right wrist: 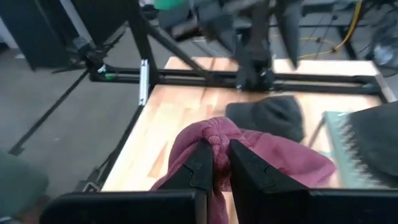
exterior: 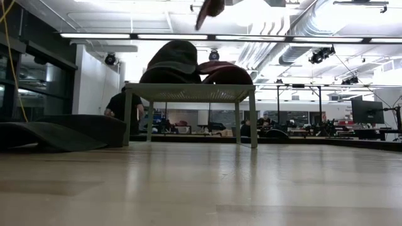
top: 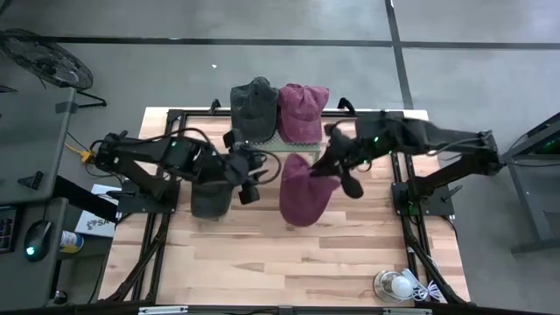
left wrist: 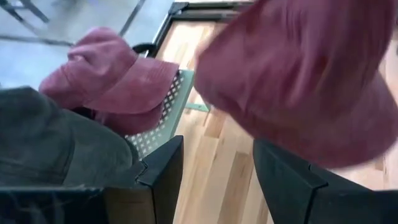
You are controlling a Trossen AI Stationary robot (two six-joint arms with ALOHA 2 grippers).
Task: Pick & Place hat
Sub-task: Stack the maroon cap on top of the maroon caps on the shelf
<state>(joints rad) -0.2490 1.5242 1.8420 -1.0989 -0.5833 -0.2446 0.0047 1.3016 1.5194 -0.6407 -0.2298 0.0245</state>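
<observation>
Between the right hand's (right wrist: 214,165) fingers, a bunched, limp maroon hat (right wrist: 261,152)

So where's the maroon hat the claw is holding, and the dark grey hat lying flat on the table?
maroon hat (top: 306,194), high view, its crown.
dark grey hat (top: 210,199), high view, its crown.
right claw (right wrist: 222,169), right wrist view, between its fingertips.

We count four caps in total: two maroon caps (top: 303,112) (top: 306,186) and two dark grey caps (top: 253,107) (top: 210,198). We record one perforated green rack (top: 278,138), two robot arms, and one light bulb (top: 401,285) at the table's near edge.
</observation>
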